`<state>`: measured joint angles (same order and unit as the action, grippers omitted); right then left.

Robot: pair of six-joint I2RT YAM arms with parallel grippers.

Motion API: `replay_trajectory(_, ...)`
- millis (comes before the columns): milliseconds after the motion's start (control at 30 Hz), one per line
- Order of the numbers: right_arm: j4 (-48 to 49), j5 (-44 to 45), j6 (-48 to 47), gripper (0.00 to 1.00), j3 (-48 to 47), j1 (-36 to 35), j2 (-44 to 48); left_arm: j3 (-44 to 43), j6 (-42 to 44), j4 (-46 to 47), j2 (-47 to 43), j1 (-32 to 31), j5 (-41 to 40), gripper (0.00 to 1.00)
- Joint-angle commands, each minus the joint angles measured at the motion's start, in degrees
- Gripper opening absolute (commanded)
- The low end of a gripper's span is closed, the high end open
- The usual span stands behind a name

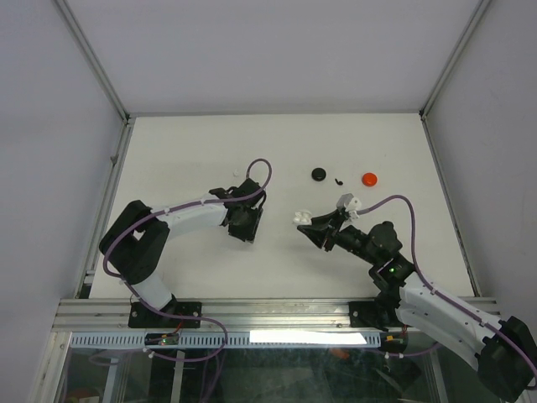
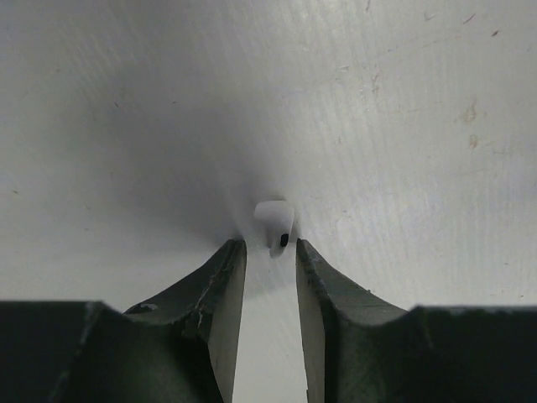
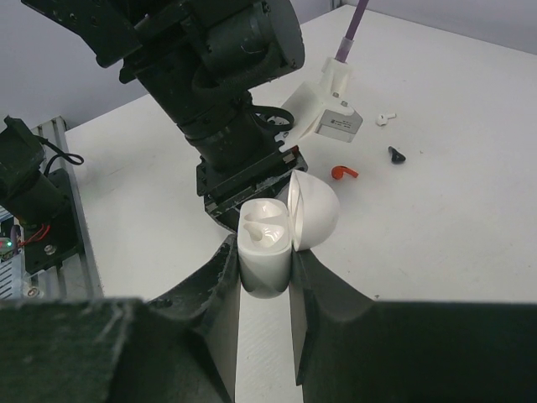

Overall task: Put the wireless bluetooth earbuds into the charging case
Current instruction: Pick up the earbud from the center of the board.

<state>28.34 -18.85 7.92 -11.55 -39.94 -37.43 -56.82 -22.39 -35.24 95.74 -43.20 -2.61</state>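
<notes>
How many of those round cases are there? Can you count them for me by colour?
white case: 1 (open)
black case: 1
red case: 1
Total: 3 cases

The white charging case [image 3: 268,273] stands upright with its domed lid swung open, clamped in the right claw [image 3: 265,253]. Its wells are empty. A loose white earbud [image 2: 274,218] with a dark tip, a red earbud [image 3: 344,172] and a black earbud [image 3: 396,155] lie on the desk [image 3: 436,227].
</notes>
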Motion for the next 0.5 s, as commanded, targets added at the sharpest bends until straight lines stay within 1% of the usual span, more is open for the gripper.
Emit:
replay_trajectory(0,1.75,-1.19,0.45,0.00,-0.57,0.29,0.39,-3.62,-0.92,-2.67,-1.49,-0.62,-1.96,0.35)
replay_trajectory(67,1.64,-1.13,0.34,0.00,-0.52,0.20,0.71,-5.47,-0.25,-3.61,-0.81,-0.59,-2.51,0.42)
replay_trajectory(167,1.26,-1.01,0.15,0.00,-0.51,0.18,0.82,-7.66,0.46,-4.50,0.98,-0.60,-2.51,0.45)
replay_trajectory(467,-0.14,-0.68,-0.34,0.00,-0.73,0.27,2.13,-11.65,1.45,-6.96,5.94,-0.64,-2.38,0.43)
